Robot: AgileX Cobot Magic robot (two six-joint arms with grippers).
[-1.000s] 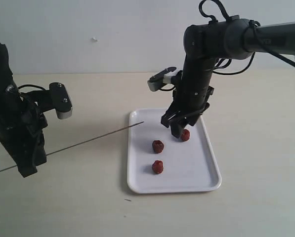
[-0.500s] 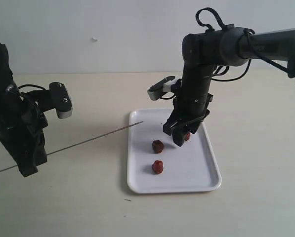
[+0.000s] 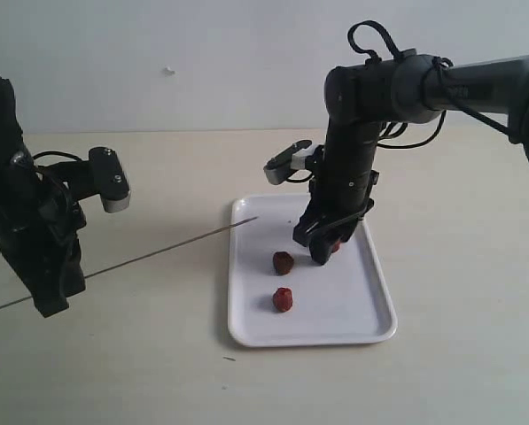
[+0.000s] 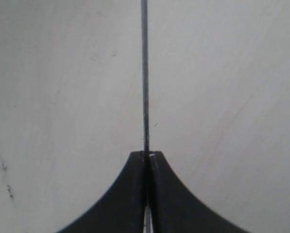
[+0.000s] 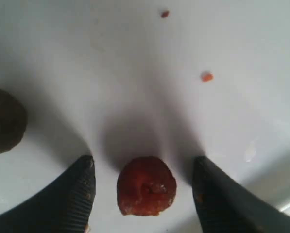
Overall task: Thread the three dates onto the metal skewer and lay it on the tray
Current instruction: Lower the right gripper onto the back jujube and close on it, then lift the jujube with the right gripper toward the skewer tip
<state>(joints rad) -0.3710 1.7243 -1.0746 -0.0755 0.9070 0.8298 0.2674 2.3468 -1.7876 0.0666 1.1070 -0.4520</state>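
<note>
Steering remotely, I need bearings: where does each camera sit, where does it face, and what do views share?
Exterior: off the arms, looking down across the table at tray, dates and skewer; both arms show.
Left wrist: on the left arm, looking along the skewer over bare table; shut left gripper shows.
Right wrist: on the right arm, looking down into the tray; open right gripper straddles one date.
Shared: exterior and right wrist both show that date and tray.
</note>
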